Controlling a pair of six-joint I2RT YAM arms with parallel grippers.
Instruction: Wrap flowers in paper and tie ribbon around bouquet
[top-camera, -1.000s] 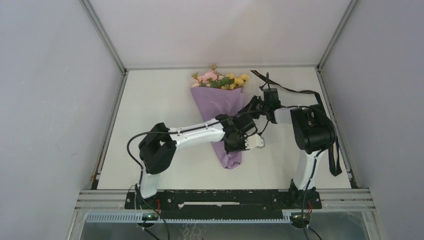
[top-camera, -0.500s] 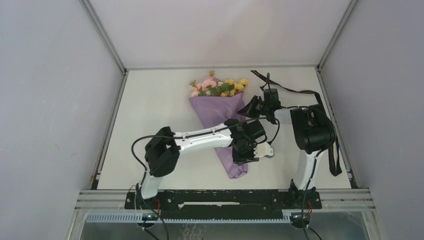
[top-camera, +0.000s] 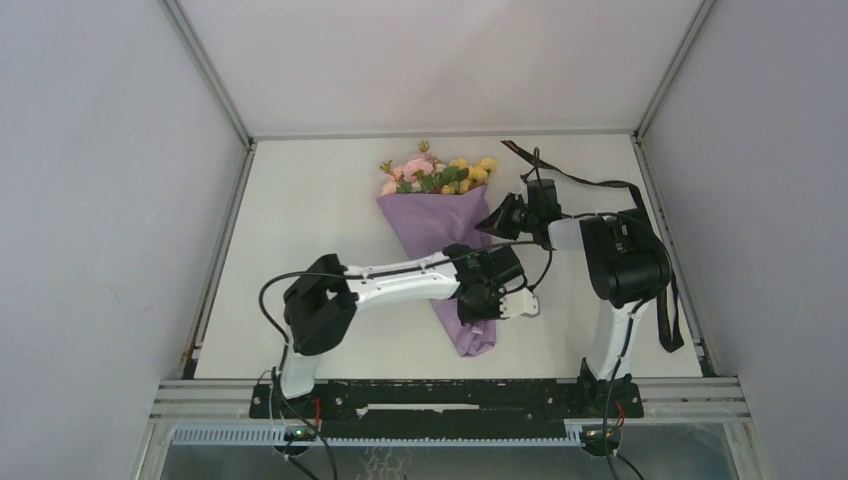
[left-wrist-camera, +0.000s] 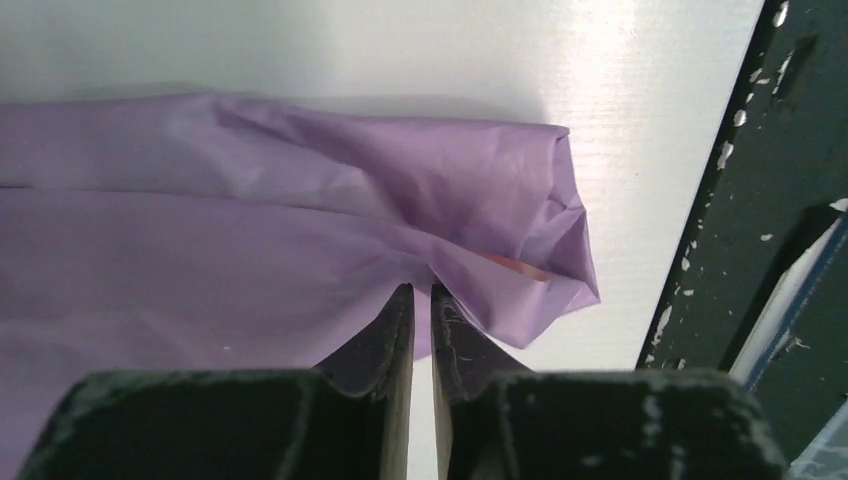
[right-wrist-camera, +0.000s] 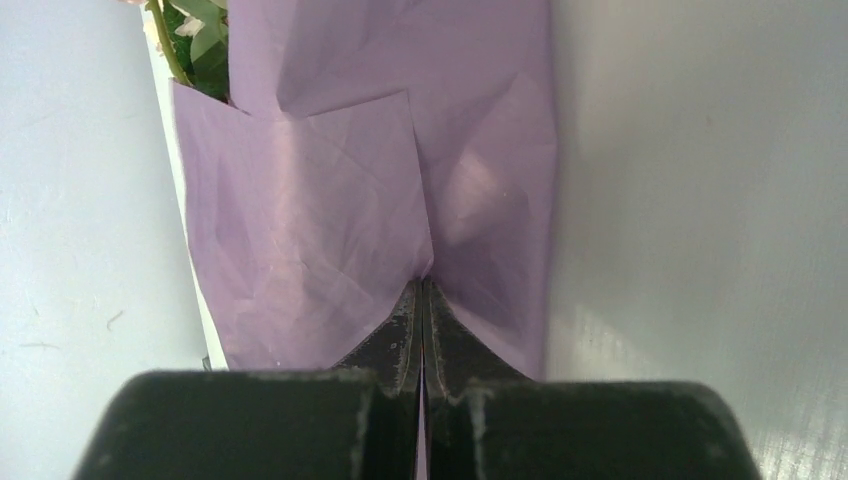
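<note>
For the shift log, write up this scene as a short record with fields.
Bouquet: lilac-purple wrapping-paper cone lying flat, wide end far
Flowers: pink and yellow artificial blossoms at wide end
Ribbon: long dark ribbon beside right arm, not around cone
Left tool: hovering over cone near narrow end
Right tool: shut on cone near wide end

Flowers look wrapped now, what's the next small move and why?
Probably close the left gripper on the paper at its narrow end: the jaws are barely apart there, the right gripper sits shut at the overlap, and the ribbon lies unused far right.
</note>
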